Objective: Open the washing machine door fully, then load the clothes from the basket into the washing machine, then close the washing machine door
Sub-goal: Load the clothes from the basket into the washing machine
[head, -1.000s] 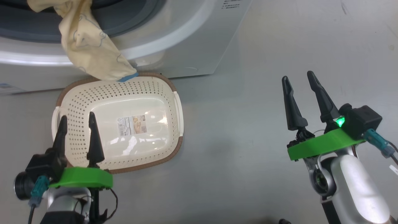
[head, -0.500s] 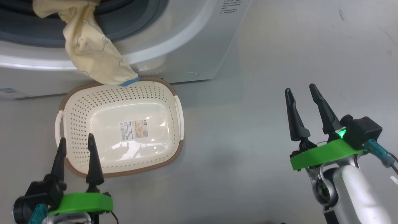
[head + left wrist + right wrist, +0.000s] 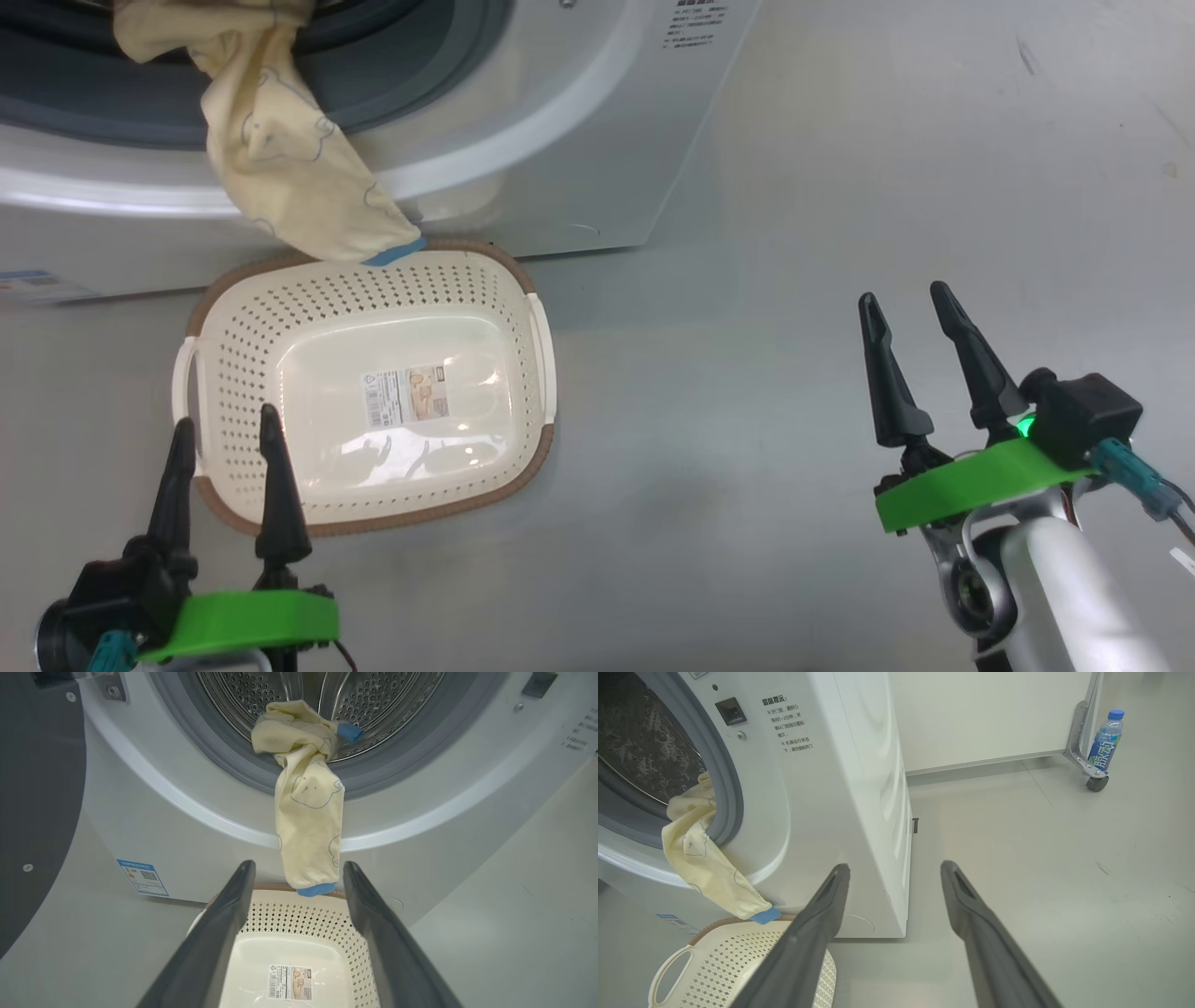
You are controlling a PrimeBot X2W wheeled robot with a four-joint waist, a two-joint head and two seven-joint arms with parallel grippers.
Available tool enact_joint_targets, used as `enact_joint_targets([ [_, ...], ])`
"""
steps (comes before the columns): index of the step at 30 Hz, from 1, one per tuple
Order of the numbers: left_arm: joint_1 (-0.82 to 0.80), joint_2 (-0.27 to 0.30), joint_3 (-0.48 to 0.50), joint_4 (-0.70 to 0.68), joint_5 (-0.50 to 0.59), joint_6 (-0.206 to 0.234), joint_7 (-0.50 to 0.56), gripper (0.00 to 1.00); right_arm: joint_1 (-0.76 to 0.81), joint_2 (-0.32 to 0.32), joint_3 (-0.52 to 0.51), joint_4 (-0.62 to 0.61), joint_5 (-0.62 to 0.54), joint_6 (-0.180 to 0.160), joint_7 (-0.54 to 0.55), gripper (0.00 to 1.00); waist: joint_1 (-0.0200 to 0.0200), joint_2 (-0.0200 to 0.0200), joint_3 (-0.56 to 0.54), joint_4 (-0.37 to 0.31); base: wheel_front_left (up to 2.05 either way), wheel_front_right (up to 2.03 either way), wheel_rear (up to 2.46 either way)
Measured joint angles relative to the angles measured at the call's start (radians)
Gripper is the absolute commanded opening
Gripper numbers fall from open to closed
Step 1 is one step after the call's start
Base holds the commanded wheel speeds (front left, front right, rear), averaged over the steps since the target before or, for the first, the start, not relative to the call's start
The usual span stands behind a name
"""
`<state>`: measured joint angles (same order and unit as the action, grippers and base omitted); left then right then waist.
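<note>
The washing machine (image 3: 579,121) stands with its steel drum (image 3: 373,700) exposed. Its door (image 3: 37,812) is swung wide to the left, a dark panel in the left wrist view. The cream-yellow clothes (image 3: 289,177) lie half in the drum and hang over the grey gasket (image 3: 224,756). Their blue cuff (image 3: 316,889) dangles just above the basket's far rim. The basket (image 3: 233,308) sits on the floor before the machine with nothing inside, label showing. My left gripper (image 3: 227,418) is open at the basket's near edge, holding nothing. My right gripper (image 3: 904,293) is open over bare floor.
A blue-and-white energy sticker (image 3: 142,877) sits low on the machine's front. Grey floor (image 3: 747,280) stretches right of the machine. Far off, a blue-capped drink bottle (image 3: 1105,737) stands by a wheeled metal frame (image 3: 1083,746) against a white wall.
Both grippers have drawn back toward me, the left one off the basket's inside to its near edge. The view shifted slightly. The clothes still hang the same way.
</note>
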<state>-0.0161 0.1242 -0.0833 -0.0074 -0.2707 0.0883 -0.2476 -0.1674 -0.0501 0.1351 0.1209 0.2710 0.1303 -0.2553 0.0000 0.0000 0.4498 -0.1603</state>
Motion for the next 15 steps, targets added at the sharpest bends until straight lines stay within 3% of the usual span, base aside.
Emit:
enact_joint_targets([
  [9,-0.008,-0.004,0.023,0.033,0.005,-0.026,0.000,1.00,-0.001,0.000,0.008,-0.002,0.000,0.000,0.000,1.00,0.0000,0.0000,0.020,-0.018,0.00,0.00,0.00],
  [15,-0.115,-0.001,0.015,0.091,0.005,-0.030,0.013,1.00,-0.006,0.000,0.024,-0.006,0.000,0.000,0.000,1.00,0.0000,0.0000,0.053,-0.037,0.00,0.00,0.00],
])
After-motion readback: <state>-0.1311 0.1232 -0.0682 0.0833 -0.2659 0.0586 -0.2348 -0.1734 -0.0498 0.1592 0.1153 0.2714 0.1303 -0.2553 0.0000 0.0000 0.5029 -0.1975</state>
